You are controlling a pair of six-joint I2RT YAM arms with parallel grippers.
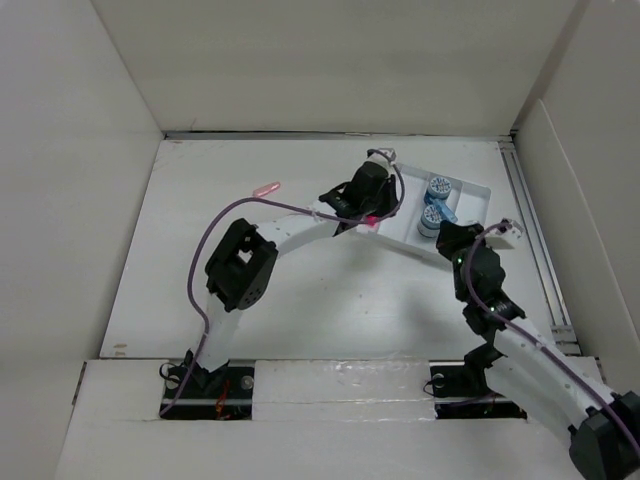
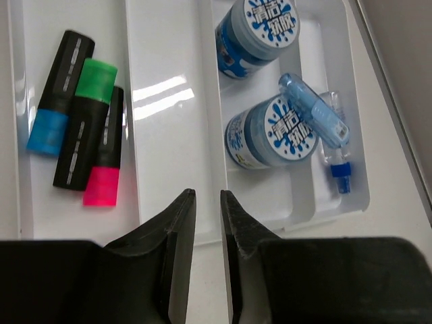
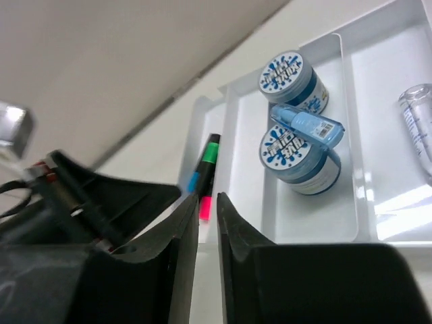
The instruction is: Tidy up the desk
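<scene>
Tall matte white wall panels [image 1: 330, 60] enclose the scene at the far, left and right edges. A thin metal rail [image 1: 535, 250] runs along the right edge. At the near edge lies a white mounting ledge [image 1: 330, 385], under even, diffuse light.

tray [image 2: 169, 135]: markers [image 2: 81, 118] in left compartment | jars [image 2: 270, 131] right | desk [image 1: 330, 300] under tray

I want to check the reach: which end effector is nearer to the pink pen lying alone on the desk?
Left. The left end effector is right of the pink pen; the right end effector is farther right, at the tray's near edge.
</scene>
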